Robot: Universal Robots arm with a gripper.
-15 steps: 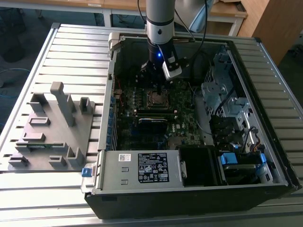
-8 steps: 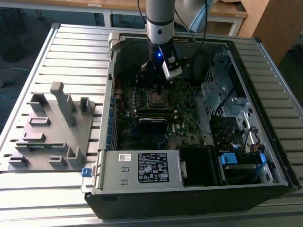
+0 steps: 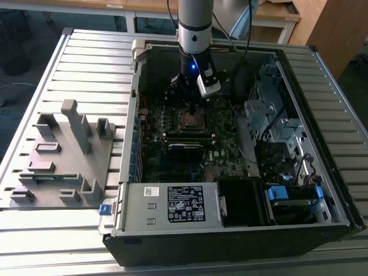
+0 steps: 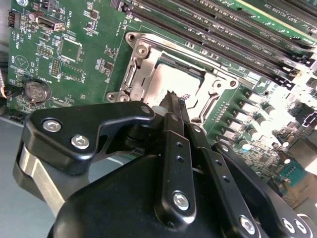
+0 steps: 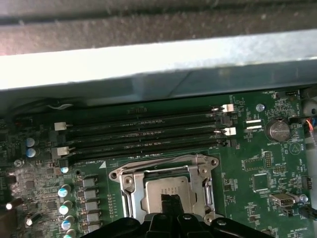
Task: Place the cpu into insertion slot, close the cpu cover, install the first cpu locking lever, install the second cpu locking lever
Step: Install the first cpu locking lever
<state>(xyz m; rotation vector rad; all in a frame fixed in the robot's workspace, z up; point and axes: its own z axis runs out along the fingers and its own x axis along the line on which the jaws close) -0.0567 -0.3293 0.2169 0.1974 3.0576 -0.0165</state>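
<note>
Fingertips of the gripper (image 4: 173,99) sit pressed together, nothing between them, right over the near edge of the cpu (image 4: 181,79), which lies flat in the insertion slot (image 4: 126,79) with its dull silver top facing up. Around the chip the cpu cover (image 5: 198,171) appears folded down, its silvery frame bordering the chip on all sides in both wrist views. Whether the locking levers are seated is hard to judge. To my eye the work stands at the cover or lever stage; doing it well means pressing straight down on metal frame or lever, never on the chip top, and keeping the closed tips clear of socket corners. Being square, the chip has no real long axis; its edges run parallel to the long black memory slots (image 5: 143,134) beyond it, deeper in the computer case (image 3: 132,195).
</note>
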